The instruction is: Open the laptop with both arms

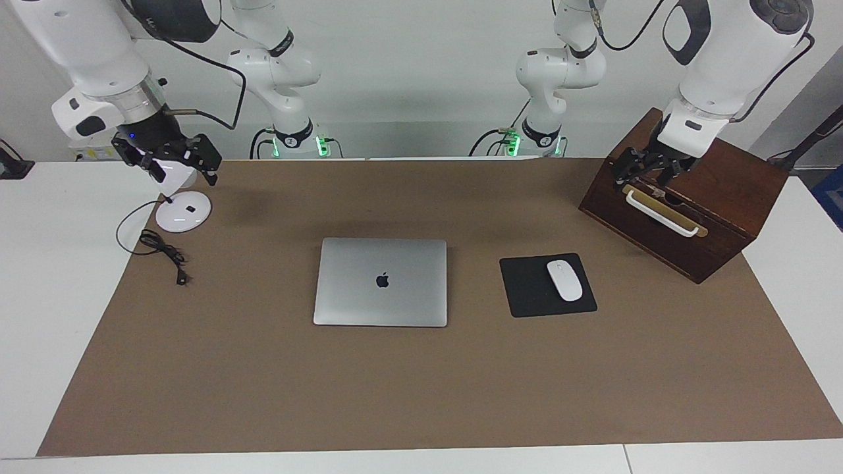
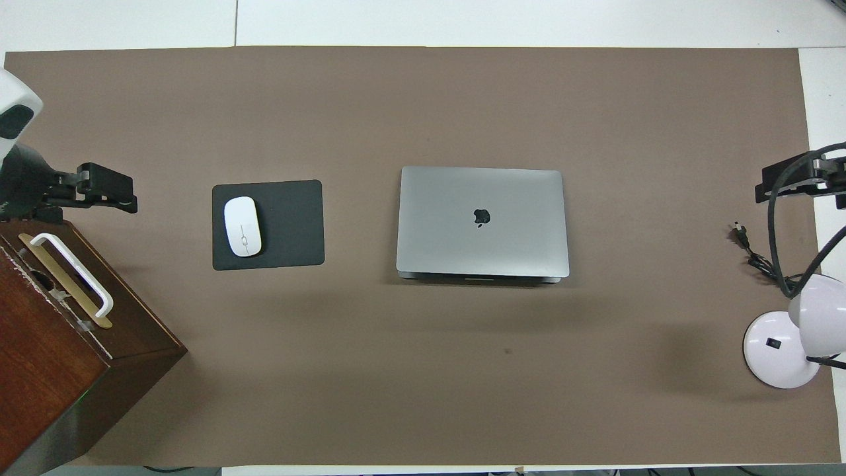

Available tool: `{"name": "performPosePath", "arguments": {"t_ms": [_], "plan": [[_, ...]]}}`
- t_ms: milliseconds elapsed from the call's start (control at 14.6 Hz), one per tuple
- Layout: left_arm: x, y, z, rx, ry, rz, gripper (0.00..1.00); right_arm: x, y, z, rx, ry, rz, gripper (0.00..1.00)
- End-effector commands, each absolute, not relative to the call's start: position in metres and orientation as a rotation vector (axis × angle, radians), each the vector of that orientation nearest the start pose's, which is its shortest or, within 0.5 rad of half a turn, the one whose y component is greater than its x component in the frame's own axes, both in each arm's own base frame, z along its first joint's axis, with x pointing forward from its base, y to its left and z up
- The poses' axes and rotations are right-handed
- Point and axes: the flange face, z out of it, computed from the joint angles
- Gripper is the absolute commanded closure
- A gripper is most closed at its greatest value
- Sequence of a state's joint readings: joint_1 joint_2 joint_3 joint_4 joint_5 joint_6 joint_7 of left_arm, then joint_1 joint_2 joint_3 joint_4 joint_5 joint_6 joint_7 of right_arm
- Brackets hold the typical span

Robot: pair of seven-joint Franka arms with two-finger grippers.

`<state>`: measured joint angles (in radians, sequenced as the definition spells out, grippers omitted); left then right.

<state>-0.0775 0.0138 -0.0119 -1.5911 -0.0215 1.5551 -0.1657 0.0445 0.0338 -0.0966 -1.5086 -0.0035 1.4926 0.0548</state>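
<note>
Silver-grey and fully shut, the laptop (image 1: 380,282) lies flat in the middle of the brown-covered surface (image 1: 421,395), its lid with the dark logo facing up, so nothing of the opening has begun as far as these views show. Neither arm is near it. The right tool (image 1: 172,158) hangs beside the white desk lamp (image 1: 182,210) at the right arm's end of the surface, well apart from the laptop; its fingers look spread and empty. The left tool (image 1: 649,172) hangs over the dark wooden box (image 1: 685,217) with the white handle, at the left arm's end, holding nothing, its fingers parted. Between the laptop and the box sits a black mouse pad (image 2: 268,225) with a white mouse (image 2: 242,227) on it, untouched. By my reading the whole job is still ahead: both arms must travel in to the laptop, one presumably steadying the base while the other lifts the lid's edge
</note>
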Motion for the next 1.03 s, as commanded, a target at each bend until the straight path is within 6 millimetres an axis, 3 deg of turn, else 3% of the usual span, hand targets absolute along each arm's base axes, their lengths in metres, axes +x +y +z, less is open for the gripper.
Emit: {"name": "performPosePath", "arguments": {"t_ms": [0,275,756,962], "plan": [[0.55,-0.052,0.612,-3.165,-0.112,0.047,0.0,0.55,-0.035,0.631,-3.136,0.144,0.084,0.0],[0.544,-0.053,0.627,-3.17,-0.102,-0.006,0.0,0.55,-0.036,0.632,-3.136,0.147,0.075,0.0],[0.541,-0.056,0.626,-3.168,-0.122,0.001,0.0,0.553,-0.038,0.633,-3.134,0.149,0.053,0.0],[0.54,-0.056,0.627,-3.169,-0.114,0.001,0.0,0.562,-0.038,0.637,-3.13,0.158,-0.044,0.0]]}}
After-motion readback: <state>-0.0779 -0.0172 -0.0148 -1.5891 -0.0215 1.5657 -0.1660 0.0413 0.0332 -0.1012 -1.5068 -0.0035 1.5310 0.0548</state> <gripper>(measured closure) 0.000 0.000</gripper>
